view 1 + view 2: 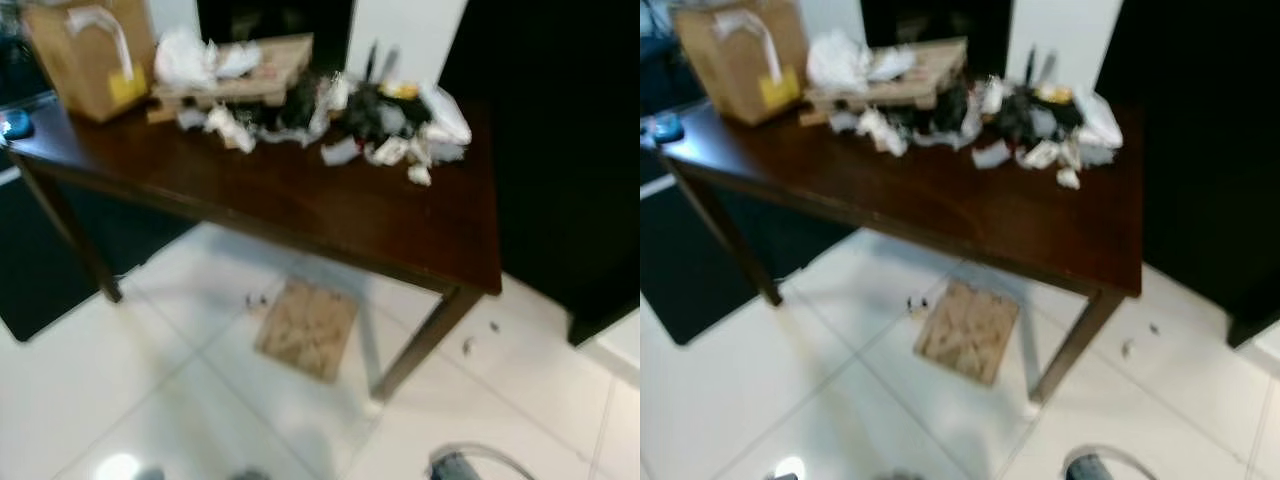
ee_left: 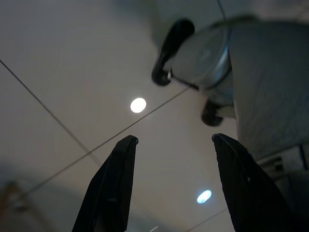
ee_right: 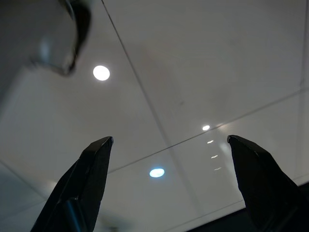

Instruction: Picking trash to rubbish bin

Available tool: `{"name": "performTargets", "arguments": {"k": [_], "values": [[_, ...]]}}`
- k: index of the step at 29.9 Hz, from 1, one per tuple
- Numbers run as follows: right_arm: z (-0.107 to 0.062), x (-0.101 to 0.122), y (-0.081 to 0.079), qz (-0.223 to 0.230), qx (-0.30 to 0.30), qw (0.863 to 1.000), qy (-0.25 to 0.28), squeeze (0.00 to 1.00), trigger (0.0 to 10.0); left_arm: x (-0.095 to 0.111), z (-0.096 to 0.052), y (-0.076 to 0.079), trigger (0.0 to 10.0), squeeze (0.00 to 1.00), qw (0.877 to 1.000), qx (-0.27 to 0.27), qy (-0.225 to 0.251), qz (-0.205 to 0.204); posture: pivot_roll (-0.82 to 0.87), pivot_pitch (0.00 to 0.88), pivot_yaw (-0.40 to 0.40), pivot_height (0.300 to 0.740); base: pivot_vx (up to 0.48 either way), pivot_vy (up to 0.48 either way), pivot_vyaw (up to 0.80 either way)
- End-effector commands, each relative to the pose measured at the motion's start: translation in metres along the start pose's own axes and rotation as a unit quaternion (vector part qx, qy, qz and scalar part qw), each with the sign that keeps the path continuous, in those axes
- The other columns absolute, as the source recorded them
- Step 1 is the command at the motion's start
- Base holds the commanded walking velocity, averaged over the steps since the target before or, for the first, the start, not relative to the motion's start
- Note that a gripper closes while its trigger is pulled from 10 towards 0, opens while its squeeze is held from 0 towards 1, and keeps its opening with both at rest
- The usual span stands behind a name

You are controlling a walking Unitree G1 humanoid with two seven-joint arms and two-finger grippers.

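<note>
Trash (image 1: 390,130) lies in a loose heap along the far edge of the table (image 1: 330,205), toward its far right corner, with a cardboard sheet (image 1: 307,328) on the floor tiles (image 1: 180,380) beneath the near edge. The heap runs lengthwise along that far edge. The left gripper (image 2: 171,181) and right gripper (image 3: 171,186) both hang low with fingers spread wide, holding nothing, pointed at the tiles. The heap lies ahead and above both; the right arm appears nearer.
</note>
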State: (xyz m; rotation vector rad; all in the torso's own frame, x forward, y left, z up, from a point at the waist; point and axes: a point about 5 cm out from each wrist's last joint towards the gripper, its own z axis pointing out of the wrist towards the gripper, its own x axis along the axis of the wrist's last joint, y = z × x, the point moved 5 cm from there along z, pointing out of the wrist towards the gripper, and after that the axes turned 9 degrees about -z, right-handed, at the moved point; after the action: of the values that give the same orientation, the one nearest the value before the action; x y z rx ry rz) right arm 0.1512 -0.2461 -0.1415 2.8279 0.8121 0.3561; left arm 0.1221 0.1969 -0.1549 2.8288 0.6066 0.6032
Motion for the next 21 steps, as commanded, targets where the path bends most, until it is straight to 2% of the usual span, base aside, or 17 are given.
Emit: {"name": "performTargets", "arguments": {"k": [1, 3, 5, 9, 21], "values": [[-0.0002, -0.0132, -0.0021, 0.005, 0.001, 1.000, -0.018, 0.00, 10.0, -0.0162, 0.0000, 0.0052, 10.0, 0.00, 1.000, -0.007, -0.019, -0.008, 0.16, 0.120, -0.079, 0.740, 0.000, 0.000, 0.79], [-0.0002, -0.0127, -0.0012, 0.010, -0.003, 1.000, -0.016, 0.00, 10.0, -0.0169, -0.0003, 0.0044, 10.0, 0.00, 1.000, -0.006, -0.020, -0.008, 0.16, 0.120, -0.079, 0.740, 0.000, 0.000, 0.79], [-0.0001, -0.0130, -0.0013, 0.015, -0.004, 1.000, -0.015, 0.00, 10.0, -0.0180, -0.0008, 0.0032, 10.0, 0.00, 1.000, -0.006, -0.022, -0.005, 0.17, 0.118, -0.082, 0.740, 0.000, 0.000, 0.00], [-0.0002, -0.0132, -0.0011, 0.015, -0.005, 1.000, -0.016, 0.00, 10.0, -0.0192, -0.0009, 0.0038, 10.0, 0.00, 1.000, -0.010, -0.026, -0.005, 0.17, 0.118, -0.082, 0.740, 0.000, -0.472, 0.00], [-0.0008, -0.0127, 0.0040, 0.006, -0.011, 1.000, -0.015, 0.00, 10.0, -0.0107, -0.0012, -0.0046, 10.0, 0.00, 1.000, 0.019, -0.007, -0.020, 0.17, 0.091, -0.085, 0.740, 0.000, 0.000, 0.00]]}}
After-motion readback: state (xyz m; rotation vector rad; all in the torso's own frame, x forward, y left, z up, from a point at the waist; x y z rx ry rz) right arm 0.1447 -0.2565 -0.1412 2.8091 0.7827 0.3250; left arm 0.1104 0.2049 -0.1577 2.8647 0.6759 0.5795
